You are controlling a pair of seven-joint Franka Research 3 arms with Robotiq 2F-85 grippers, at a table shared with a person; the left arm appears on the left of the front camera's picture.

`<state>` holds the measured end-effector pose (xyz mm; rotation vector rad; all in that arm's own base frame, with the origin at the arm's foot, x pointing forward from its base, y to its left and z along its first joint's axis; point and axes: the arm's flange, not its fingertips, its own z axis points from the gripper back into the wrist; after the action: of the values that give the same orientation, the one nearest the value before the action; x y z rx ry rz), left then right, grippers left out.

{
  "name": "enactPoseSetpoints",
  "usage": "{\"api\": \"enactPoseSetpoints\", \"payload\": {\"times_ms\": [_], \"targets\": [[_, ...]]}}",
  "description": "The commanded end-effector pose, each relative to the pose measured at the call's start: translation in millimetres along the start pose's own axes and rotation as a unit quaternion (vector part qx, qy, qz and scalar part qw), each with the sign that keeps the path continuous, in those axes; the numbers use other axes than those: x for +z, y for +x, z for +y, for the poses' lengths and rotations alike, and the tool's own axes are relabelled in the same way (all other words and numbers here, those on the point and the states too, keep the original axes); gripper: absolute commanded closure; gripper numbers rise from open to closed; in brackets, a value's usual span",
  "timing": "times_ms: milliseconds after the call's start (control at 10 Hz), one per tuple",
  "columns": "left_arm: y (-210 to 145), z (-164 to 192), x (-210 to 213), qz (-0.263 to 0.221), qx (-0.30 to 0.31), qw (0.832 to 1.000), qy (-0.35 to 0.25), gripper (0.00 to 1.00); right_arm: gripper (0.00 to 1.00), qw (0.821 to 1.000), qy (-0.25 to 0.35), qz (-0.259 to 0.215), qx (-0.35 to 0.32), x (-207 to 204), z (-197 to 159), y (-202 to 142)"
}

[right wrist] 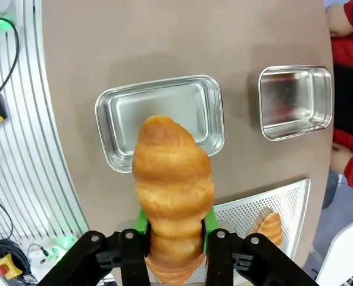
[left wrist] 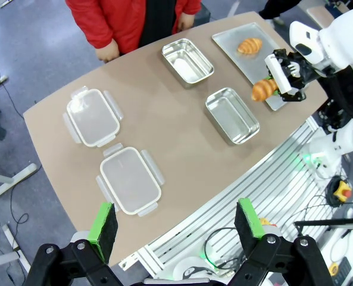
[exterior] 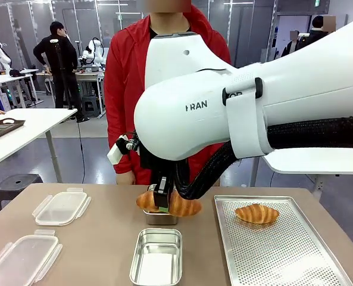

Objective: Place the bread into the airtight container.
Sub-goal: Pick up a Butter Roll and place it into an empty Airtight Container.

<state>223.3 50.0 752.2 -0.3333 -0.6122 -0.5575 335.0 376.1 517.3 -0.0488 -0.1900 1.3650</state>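
Two breads: one [right wrist: 172, 196] in the right gripper [right wrist: 174, 229], one [exterior: 256, 213] beside it on the single perforated tray [exterior: 283, 256]. Two steel containers [left wrist: 232, 115] [left wrist: 187, 61] below it. Two clear lids [left wrist: 130, 180] [left wrist: 93, 116] farther away.

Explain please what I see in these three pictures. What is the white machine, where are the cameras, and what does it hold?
Two white robot arms work at a brown table, with a person in red opposite. One camera looks across the table; two sit on the wrists. The right gripper is shut on a croissant, held above the table. The left gripper is open. On the table lie two steel containers, two plastic lids, and a perforated tray with a second croissant.
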Motion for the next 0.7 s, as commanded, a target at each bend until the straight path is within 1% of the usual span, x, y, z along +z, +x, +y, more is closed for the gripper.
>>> {"api": "enactPoseSetpoints", "payload": {"times_ms": [0,100,200,300,400,500,600], "targets": [[3,-1,2,-0.001,-0.005,1.000,-0.005,0.00,0.63,1.000,-0.001,0.000,0.005,0,2,-1],[3,-1,2,-0.001,-0.005,1.000,-0.005,0.00,0.63,1.000,0.000,0.000,0.000,0,0,0],[3,-1,2,-0.001,-0.005,1.000,-0.005,0.00,0.63,0.998,0.043,0.006,-0.044,-18,-6,5],[3,-1,2,-0.001,-0.005,1.000,-0.005,0.00,0.63,0.994,0.045,0.025,-0.101,-40,-9,11],[3,-1,2,-0.001,-0.005,1.000,-0.005,0.00,0.63,0.986,0.067,0.019,-0.150,-46,-15,11],[3,-1,2,-0.001,-0.005,1.000,-0.005,0.00,0.63,0.974,0.078,0.032,-0.210,-52,-16,9],[3,-1,2,-0.001,-0.005,1.000,-0.005,0.00,0.63,0.957,0.072,0.046,-0.276,-58,-19,9]]}}
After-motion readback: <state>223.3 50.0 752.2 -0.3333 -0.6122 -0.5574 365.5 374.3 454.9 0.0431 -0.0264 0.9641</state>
